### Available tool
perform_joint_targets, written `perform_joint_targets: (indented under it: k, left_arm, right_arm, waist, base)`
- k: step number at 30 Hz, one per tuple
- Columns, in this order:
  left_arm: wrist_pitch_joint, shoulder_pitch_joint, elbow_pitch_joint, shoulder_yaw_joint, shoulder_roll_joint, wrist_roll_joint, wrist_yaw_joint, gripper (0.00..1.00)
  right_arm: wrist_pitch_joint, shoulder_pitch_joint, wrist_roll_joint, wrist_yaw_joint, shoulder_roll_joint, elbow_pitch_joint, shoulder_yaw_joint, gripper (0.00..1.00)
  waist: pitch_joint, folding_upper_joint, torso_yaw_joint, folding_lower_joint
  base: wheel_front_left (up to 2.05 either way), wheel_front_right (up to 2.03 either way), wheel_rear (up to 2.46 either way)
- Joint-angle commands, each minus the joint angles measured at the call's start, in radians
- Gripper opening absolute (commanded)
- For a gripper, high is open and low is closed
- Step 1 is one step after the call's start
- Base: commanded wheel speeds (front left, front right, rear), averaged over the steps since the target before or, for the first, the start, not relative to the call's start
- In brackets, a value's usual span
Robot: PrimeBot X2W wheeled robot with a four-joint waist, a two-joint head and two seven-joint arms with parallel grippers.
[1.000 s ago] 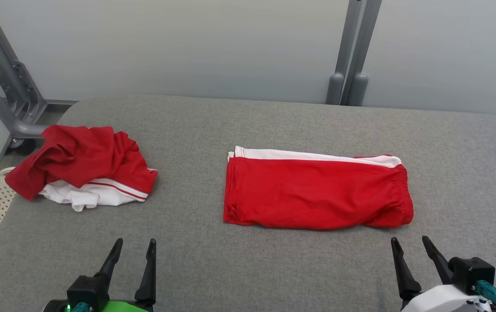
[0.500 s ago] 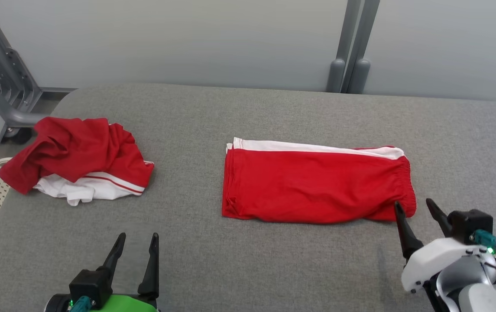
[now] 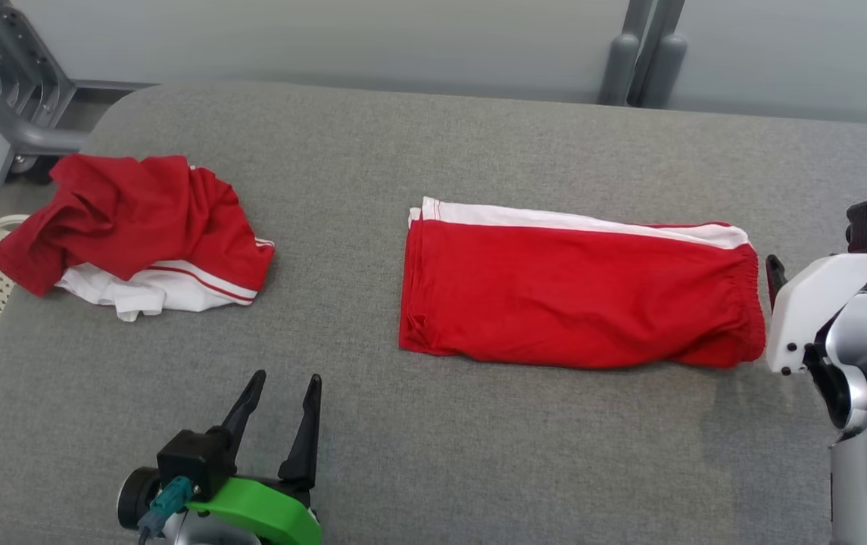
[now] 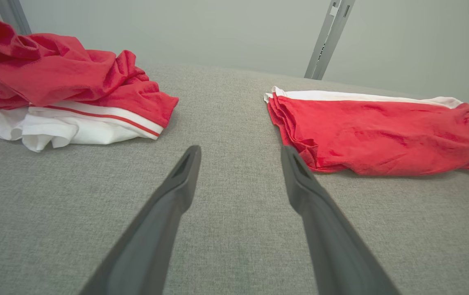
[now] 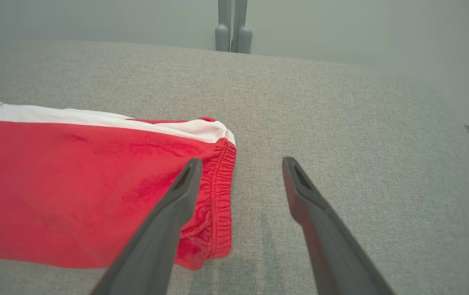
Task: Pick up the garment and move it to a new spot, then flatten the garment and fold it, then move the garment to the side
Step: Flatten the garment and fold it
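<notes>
The folded red shorts (image 3: pixel 577 295) lie flat, right of centre on the grey bench (image 3: pixel 478 454), with the elastic waistband at their right end. They look light, soft and limp, so the layers would likely slide apart unless pinched together. The right gripper (image 5: pixel 241 161), fingers apart and empty, hangs at that waistband, probably the firmest hold. The left gripper (image 3: pixel 285 377), fingers also spread, sits nearer. A crumpled red-and-white garment (image 3: pixel 138 219) lies at the left.
</notes>
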Motion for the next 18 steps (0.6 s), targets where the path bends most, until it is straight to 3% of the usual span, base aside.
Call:
perform_joint_targets:
  k: [1,5,18]
  left_arm:
    - [0.0,-0.023,0.0,-0.004,0.0,-0.01,-0.003,1.0]
    - [-0.006,-0.047,0.002,-0.015,0.0,-0.015,-0.009,1.0]
    - [-0.024,-0.092,0.012,-0.037,-0.01,-0.004,-0.007,1.0]
  right_arm:
    - [0.025,-0.003,-0.022,0.0,-0.002,0.004,-0.005,1.0]
    - [0.093,-0.02,-0.064,-0.001,-0.009,0.021,-0.017,1.0]
    - [0.086,-0.052,-0.066,-0.001,-0.004,0.065,-0.07,1.0]
  waist:
    - [0.038,0.0,0.03,0.0]
    - [0.068,0.0,0.046,0.0]
    - [0.136,0.0,0.067,0.0]
  base:
    - [0.0,0.0,0.0]
    - [0.0,0.0,0.0]
    - [0.0,0.0,0.0]
